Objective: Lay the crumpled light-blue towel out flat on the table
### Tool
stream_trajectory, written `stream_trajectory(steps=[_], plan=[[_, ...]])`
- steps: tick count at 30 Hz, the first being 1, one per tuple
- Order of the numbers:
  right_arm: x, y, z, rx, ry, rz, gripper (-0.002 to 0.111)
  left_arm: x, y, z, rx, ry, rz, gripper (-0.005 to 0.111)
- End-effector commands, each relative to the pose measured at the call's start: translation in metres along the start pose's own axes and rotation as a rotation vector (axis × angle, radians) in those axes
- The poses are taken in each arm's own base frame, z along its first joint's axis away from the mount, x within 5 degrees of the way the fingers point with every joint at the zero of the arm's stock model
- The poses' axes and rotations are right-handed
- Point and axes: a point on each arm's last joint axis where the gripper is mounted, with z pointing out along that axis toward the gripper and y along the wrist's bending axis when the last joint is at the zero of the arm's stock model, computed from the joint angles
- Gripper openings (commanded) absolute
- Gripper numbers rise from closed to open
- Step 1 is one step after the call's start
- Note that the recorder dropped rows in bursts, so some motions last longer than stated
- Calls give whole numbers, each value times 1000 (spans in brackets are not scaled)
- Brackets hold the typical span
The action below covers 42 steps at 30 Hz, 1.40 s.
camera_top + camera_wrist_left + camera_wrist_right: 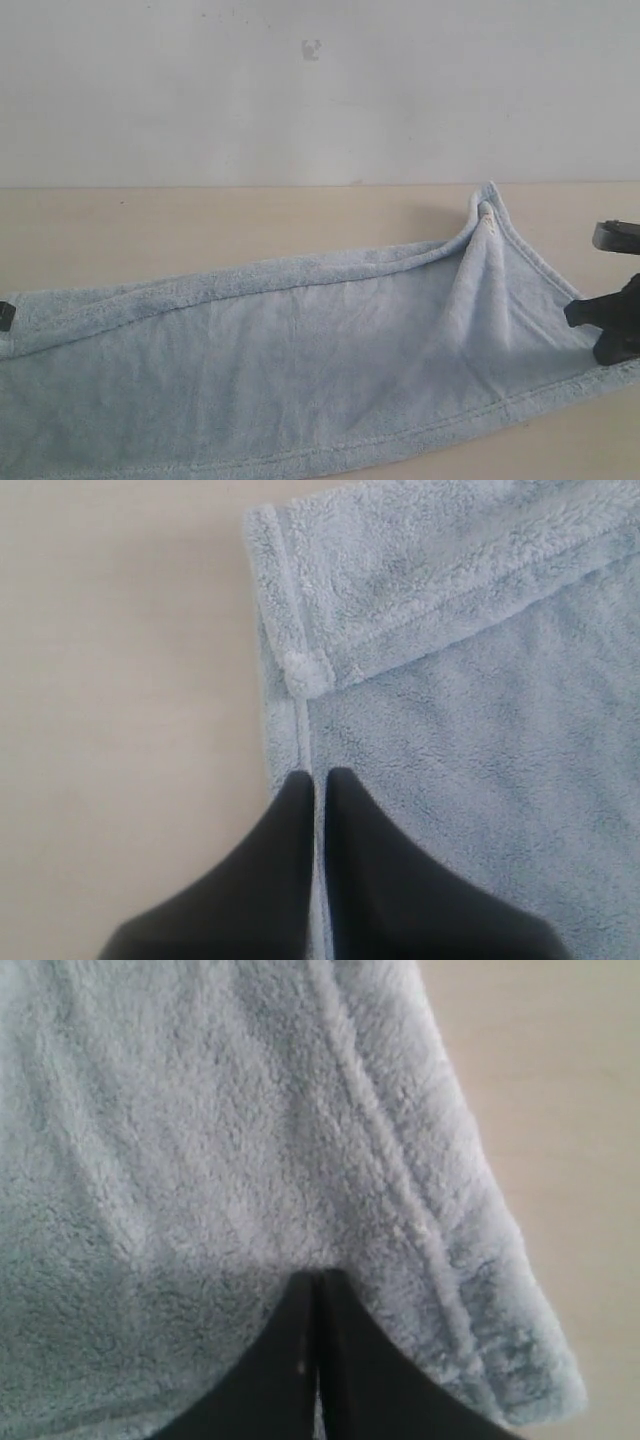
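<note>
The light-blue towel [300, 370] stretches across the table [200, 225] from the left edge to the right edge of the exterior view, its far long edge folded over toward me. A raised peak with a small pale label [487, 215] stands at the far right. My left gripper [319, 777] is shut, empty, above the towel's hemmed end [300, 670]; in the exterior view only a dark tip [5, 316] shows. My right gripper [320, 1278] is shut on the towel [200, 1160] near its other end, seen as black fingers [605, 320] at the right edge.
A pale wall [320, 90] rises behind the table's far edge. Bare table shows beyond the towel at the far left and at the near right corner [590, 440]. A dark part of the right arm [615, 236] sits above the gripper.
</note>
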Motion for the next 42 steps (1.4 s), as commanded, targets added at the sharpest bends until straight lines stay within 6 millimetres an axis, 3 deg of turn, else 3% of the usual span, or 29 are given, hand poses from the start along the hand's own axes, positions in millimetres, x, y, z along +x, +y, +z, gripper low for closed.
stream_trajectory(steps=[1,6,9,15,18,20,23,27,42], plan=[[34,-5,-1,99,92,31,0,-2,0,-2,6,-15,-3,4],[66,-2,-20,168,107,75,0,-3,-1,-2,7,-19,-3,4],[64,1,-36,186,37,85,0,-3,-1,-2,8,-21,-3,8],[51,9,-75,199,-193,104,0,-4,-5,-2,55,-33,-33,49],[47,16,-90,152,-289,121,0,-9,-9,1,96,-85,-25,58],[45,30,-98,76,-340,73,0,-19,-12,14,100,-116,43,55],[43,57,-96,15,-336,-30,0,-38,-15,46,89,-40,199,55],[43,83,-93,-16,-336,-125,0,-47,-18,71,101,46,173,55],[42,87,-92,-16,-350,-142,0,-32,-40,115,141,89,192,51]])
